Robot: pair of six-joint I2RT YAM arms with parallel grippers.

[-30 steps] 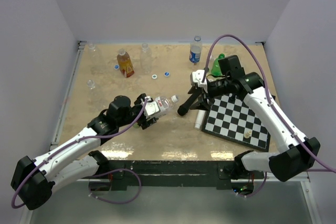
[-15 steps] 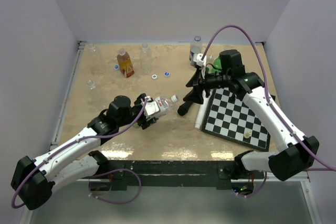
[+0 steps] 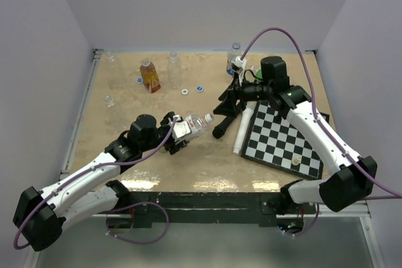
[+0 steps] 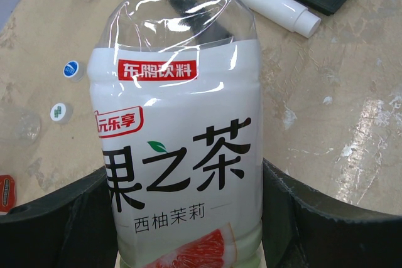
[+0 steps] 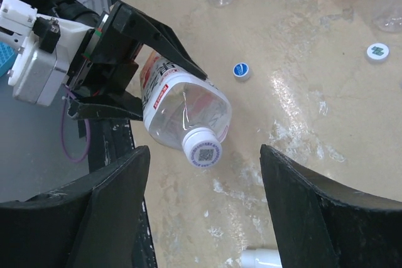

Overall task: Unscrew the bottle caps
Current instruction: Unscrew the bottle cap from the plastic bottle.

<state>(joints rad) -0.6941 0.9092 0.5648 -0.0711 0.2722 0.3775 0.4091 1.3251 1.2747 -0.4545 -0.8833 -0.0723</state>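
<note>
My left gripper is shut on a clear bottle with a white label and holds it tilted, neck toward the right. In the left wrist view the bottle fills the space between my fingers. Its white cap is on and faces the right wrist camera. My right gripper is open, jaws wide apart, a short way from the cap and not touching it. In the top view the right gripper sits just right of the cap.
An amber bottle, a clear bottle and a blue-labelled bottle stand at the back. Loose caps lie nearby. A black microphone, white tube and chessboard lie right.
My right arm has swung left and back from the chessboard, bringing its open gripper in line with the held bottle's cap. The left arm and bottle have not moved.
</note>
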